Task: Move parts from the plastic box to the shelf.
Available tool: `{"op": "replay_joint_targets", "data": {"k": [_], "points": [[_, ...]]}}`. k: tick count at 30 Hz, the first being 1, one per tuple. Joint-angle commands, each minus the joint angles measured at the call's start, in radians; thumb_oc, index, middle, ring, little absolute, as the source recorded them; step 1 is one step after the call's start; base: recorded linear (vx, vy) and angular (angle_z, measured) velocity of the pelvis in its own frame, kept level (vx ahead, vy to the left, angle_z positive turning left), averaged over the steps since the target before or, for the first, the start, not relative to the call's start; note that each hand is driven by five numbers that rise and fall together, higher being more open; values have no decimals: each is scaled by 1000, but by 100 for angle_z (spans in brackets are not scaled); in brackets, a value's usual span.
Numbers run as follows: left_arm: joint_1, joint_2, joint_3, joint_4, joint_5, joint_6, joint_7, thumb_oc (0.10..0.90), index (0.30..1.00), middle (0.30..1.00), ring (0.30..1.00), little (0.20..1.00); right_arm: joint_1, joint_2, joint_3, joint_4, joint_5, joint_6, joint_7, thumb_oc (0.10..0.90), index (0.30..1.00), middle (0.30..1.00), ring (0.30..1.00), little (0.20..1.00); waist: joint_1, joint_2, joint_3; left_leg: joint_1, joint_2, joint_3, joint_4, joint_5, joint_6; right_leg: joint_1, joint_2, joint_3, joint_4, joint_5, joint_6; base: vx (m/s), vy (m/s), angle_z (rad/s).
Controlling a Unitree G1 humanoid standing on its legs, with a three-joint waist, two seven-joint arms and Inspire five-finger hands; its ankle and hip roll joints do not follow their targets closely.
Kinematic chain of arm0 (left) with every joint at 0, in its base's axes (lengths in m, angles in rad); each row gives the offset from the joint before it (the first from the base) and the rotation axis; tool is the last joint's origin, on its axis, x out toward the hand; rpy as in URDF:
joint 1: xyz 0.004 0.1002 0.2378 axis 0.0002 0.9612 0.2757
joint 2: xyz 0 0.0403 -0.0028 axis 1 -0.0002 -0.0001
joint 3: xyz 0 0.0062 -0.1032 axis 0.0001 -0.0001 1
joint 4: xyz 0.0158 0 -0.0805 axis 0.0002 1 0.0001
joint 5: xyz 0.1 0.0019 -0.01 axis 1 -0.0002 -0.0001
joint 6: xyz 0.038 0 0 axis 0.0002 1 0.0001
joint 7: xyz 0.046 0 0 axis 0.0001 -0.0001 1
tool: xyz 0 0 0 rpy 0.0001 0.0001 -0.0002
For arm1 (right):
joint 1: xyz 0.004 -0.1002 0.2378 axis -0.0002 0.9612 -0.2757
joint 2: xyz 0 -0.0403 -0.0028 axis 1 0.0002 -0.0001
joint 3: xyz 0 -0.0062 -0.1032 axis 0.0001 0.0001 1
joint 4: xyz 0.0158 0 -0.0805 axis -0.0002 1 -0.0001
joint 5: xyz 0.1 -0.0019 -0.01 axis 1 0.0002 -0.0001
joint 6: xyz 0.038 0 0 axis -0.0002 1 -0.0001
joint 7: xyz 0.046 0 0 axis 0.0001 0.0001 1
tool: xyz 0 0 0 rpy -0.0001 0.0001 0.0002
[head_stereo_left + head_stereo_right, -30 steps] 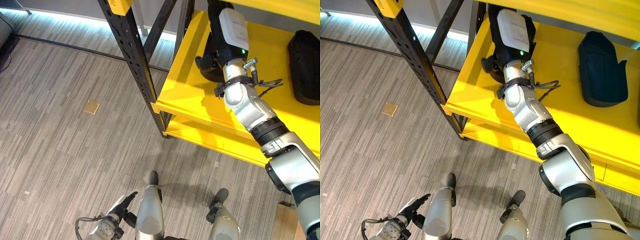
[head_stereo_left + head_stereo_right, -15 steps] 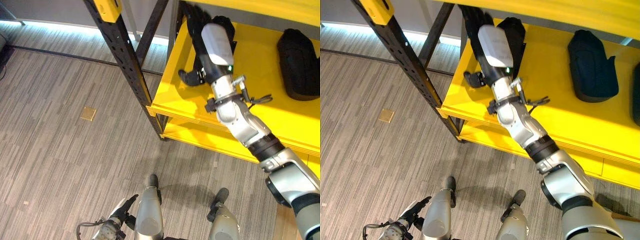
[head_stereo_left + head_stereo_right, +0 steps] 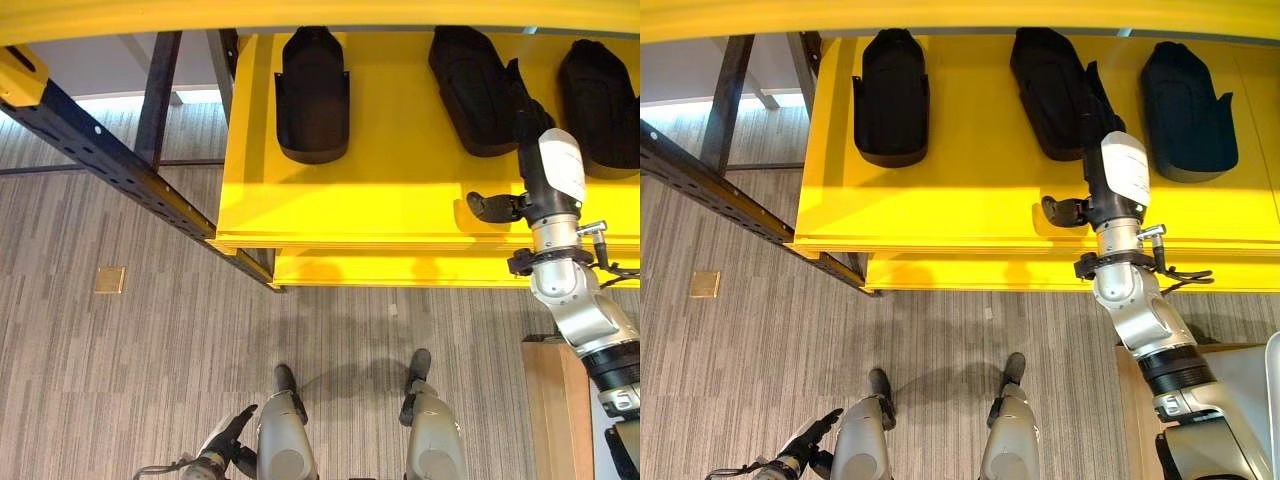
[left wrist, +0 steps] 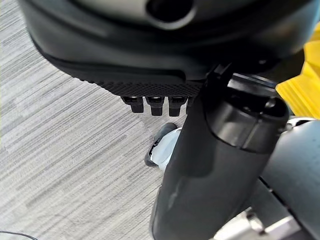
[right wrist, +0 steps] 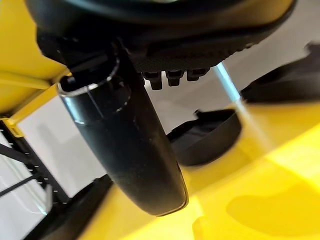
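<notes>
In the left eye view, I look down on a yellow shelf (image 3: 400, 190) carrying three black moulded parts in a row: the left part (image 3: 312, 95), the middle part (image 3: 475, 90) and the right part (image 3: 600, 105). All three lie flat on the shelf board, well apart from each other. My right hand (image 3: 530, 150) reaches over the shelf's front edge, just beside the near end of the middle part, with its thumb (image 3: 490, 207) standing out sideways above the bare yellow board. The fingers run up along the middle part's right side; they look straight and hold nothing. A black steel upright (image 3: 110, 170) crosses the frame on the left, over the grey striped floor (image 3: 120, 370), where one small tan square plate (image 3: 110, 279) lies. My left hand (image 3: 228, 440) hangs beside my leg, fingers relaxed and empty.

The right eye view shows the same three parts on the shelf and my right hand beside the middle one.

In the left wrist view, my left hand's fingers (image 4: 150, 104) show as short dark tips, not curled round anything, above the grey floor.

In the right wrist view, my right thumb (image 5: 125, 145) stretches out over the yellow shelf, and the fingertips (image 5: 175, 77) are loose, with one black part (image 5: 205, 137) lying beyond them, untouched.
</notes>
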Motion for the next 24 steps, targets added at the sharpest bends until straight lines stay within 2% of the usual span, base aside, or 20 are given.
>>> {"op": "replay_joint_targets", "data": {"k": [1,8,17,19,20,24], "points": [[60,-4,-16,-36,8,-66,16,900,1000,1000,1000,1000,-110,-38,-64,-101,-24,-98,-47,900,1000,1000,1000,1000,23,-20,-61,77,-34,115,-79,20,36,21,-47,5,167,-221,70,1,-52,2],[63,-4,-26,-25,38,-74,6,900,1000,1000,1000,1000,-179,-98,-38,-94,-76,-102,-17,900,1000,1000,1000,1000,28,-19,-72,88,-32,114,-90,25,28,19,-39,5,168,-226,64,-3,-52,-4],[58,42,-43,-61,40,-41,-27,900,1000,1000,1000,1000,-371,-181,120,3,-104,-86,67,900,1000,1000,1000,1000,57,-4,-71,88,-40,98,-100,28,25,8,-40,-7,185,-235,60,-8,-14,1],[52,48,-48,-60,36,-40,-29,900,1000,1000,1000,1000,-414,-186,157,44,-114,-83,79,900,1000,1000,1000,1000,61,-1,-70,86,-40,95,-100,29,24,3,-41,-9,194,-238,59,-10,-19,4],[44,59,-59,-65,32,-40,-35,900,1000,1000,1000,1000,-466,-192,199,126,-112,-100,90,900,1000,1000,1000,1000,71,1,-69,80,-41,88,-97,28,23,-3,-43,-11,205,-244,58,-17,-29,11],[31,71,-69,-79,24,-22,-42,900,1000,1000,1000,1000,-508,-196,252,202,-121,-88,114,900,1000,1000,1000,1000,80,4,-65,73,-40,81,-94,29,23,-10,-45,-16,216,-249,56,-19,-26,11]]}}
